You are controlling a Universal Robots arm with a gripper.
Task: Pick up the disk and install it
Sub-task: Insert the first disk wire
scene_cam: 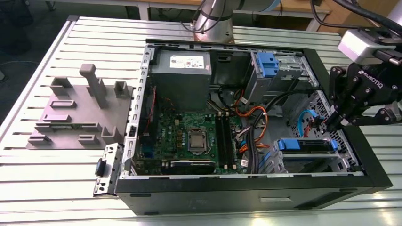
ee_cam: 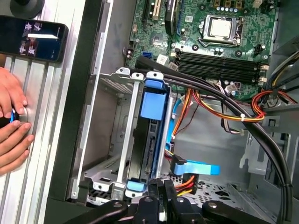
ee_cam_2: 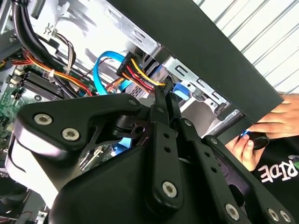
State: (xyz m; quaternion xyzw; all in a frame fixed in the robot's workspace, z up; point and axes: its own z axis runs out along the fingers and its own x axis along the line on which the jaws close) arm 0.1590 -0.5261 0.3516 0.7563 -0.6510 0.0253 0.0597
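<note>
The disk (scene_cam: 305, 145) stands on edge in the metal drive cage (scene_cam: 339, 162) at the front corner of the open computer case, on the exterior view's right, with blue rails along its sides. In the first wrist view the disk (ee_cam: 145, 144) sits between the cage's silver walls under a blue plastic handle (ee_cam: 153, 104). My gripper (scene_cam: 331, 123) hangs just above and behind the cage, almost shut, with something thin between its fingers. Its black fingers (ee_cam_2: 161, 107) are nearly together close to the yellow, red and black power connector (ee_cam_2: 138, 74) and the blue data cable (ee_cam: 198, 167).
The case holds a green motherboard (scene_cam: 188, 136), a grey power supply (scene_cam: 182, 70) and a second blue drive bracket (scene_cam: 267, 63). Thick black cables (ee_cam: 224, 93) cross beside the cage. A person's hands (ee_cam: 11, 126) and a phone (ee_cam: 32, 37) rest on the slatted table outside the case. A grey fixture (scene_cam: 75, 113) stands on the exterior view's left.
</note>
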